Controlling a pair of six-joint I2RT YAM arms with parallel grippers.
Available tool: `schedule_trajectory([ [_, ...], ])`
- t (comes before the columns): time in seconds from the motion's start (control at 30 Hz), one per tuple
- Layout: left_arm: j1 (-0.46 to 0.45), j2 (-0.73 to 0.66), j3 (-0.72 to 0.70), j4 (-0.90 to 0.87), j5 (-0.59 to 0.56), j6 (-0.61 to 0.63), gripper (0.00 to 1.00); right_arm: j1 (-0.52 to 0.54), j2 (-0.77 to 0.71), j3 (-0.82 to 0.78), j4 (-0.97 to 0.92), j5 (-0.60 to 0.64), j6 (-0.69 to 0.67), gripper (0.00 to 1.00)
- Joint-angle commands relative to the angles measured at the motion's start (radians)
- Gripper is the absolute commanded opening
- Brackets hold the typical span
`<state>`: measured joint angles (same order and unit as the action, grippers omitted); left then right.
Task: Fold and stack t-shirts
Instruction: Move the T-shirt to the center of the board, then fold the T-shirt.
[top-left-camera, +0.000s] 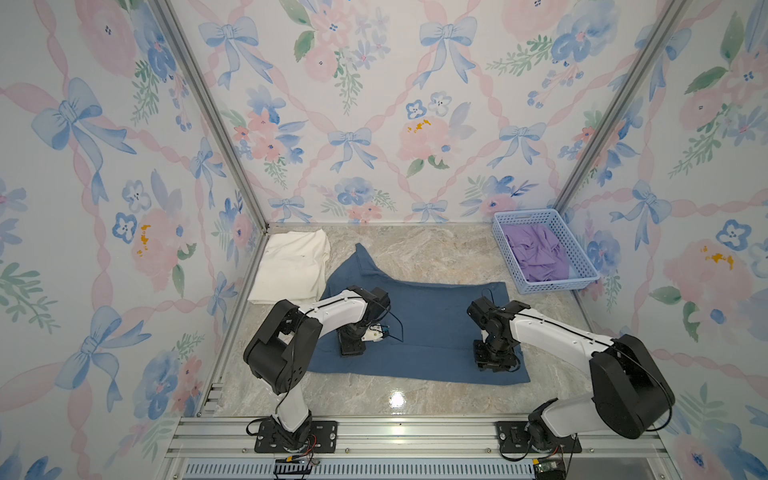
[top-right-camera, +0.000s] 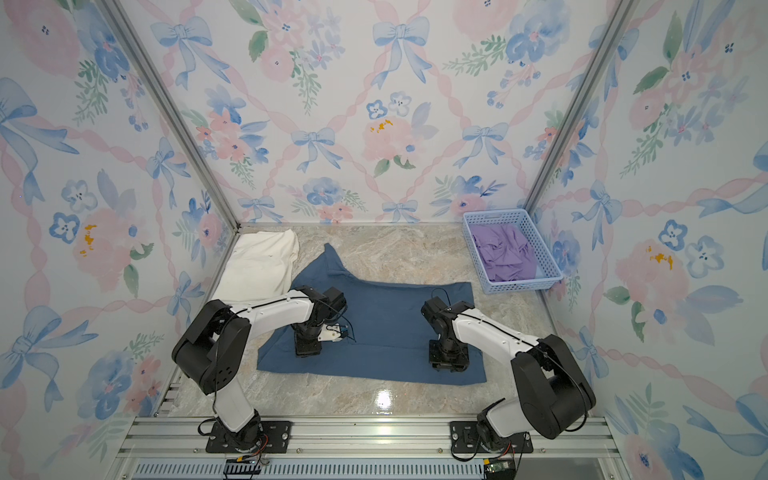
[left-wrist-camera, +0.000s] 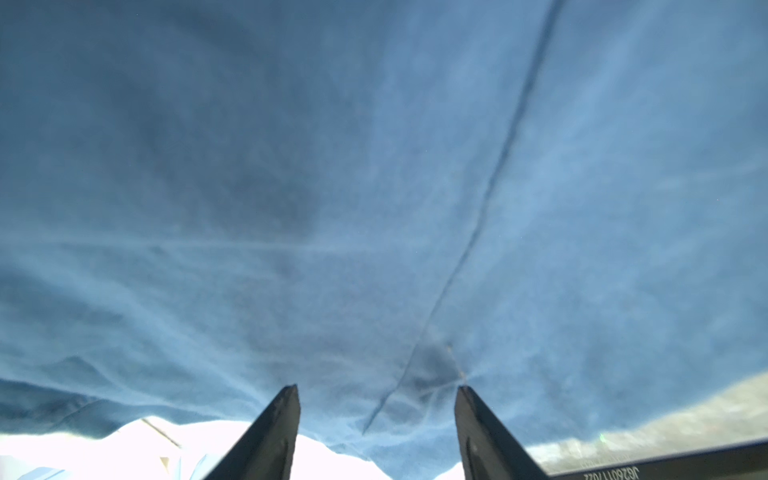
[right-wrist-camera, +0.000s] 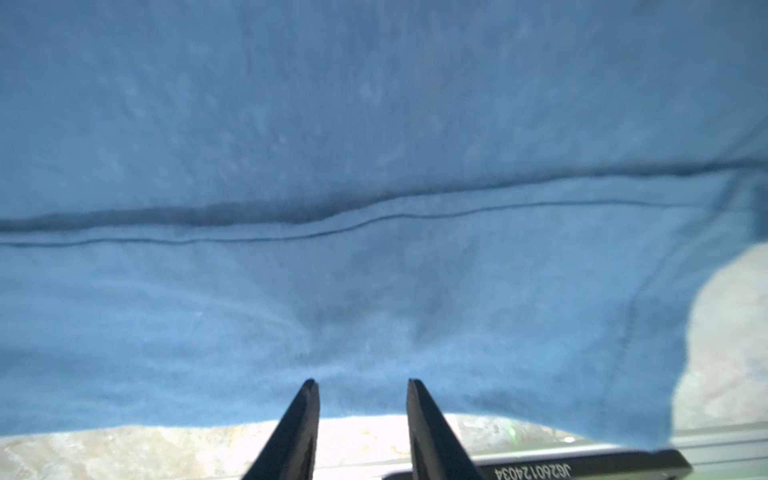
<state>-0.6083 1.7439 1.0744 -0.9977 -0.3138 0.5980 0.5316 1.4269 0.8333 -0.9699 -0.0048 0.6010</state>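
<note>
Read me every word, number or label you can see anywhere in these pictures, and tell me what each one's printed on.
"JG260124034": white print, upside down, on the right wrist's black bar.
"JG260117022": probably; upside down and partly cut off, on the left wrist's black bar.
No readable text on the blue shirt, white shirt or basket.

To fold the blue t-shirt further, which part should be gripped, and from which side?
Probably its far edge, at the sleeve sticking out on the left and close to the right corner, from above: the blue t-shirt lies flat on the table, so an edge is easiest to pinch.
</note>
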Motion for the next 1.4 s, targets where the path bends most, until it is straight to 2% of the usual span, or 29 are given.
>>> schedule_trajectory([
  [0.0, 0.002, -0.040, 0.116, -0.021, 0.002, -0.025, 0.66, 0.010, -0.060, 0.103, -0.077, 0.118, 0.010, 0.44],
  [0.17, 0.073, 0.052, 0.405, -0.018, 0.026, -0.057, 0.69, -0.025, -0.009, 0.236, -0.059, 0.172, -0.024, 0.51],
  [0.3, 0.167, 0.228, 0.656, -0.011, 0.089, -0.135, 0.68, -0.091, 0.073, 0.292, 0.023, 0.162, -0.043, 0.51],
  [0.43, 0.240, 0.411, 0.880, 0.009, 0.105, -0.172, 0.67, -0.169, 0.150, 0.326, 0.104, 0.134, -0.051, 0.50],
  [0.6, 0.309, 0.616, 1.173, 0.018, 0.130, -0.220, 0.67, -0.237, 0.195, 0.343, 0.166, 0.123, -0.054, 0.49],
  [0.73, 0.345, 0.737, 1.352, 0.020, 0.151, -0.254, 0.67, -0.248, 0.206, 0.347, 0.165, 0.121, -0.065, 0.49],
  [0.9, 0.368, 0.799, 1.446, 0.056, 0.200, -0.293, 0.67, -0.249, 0.185, 0.314, 0.172, 0.120, -0.066, 0.49],
  [1.13, 0.376, 0.865, 1.453, 0.105, 0.240, -0.305, 0.58, -0.245, 0.167, 0.284, 0.195, 0.098, -0.044, 0.48],
  [1.37, 0.412, 0.913, 1.458, 0.179, 0.299, -0.369, 0.57, -0.230, 0.135, 0.248, 0.214, 0.088, -0.026, 0.48],
])
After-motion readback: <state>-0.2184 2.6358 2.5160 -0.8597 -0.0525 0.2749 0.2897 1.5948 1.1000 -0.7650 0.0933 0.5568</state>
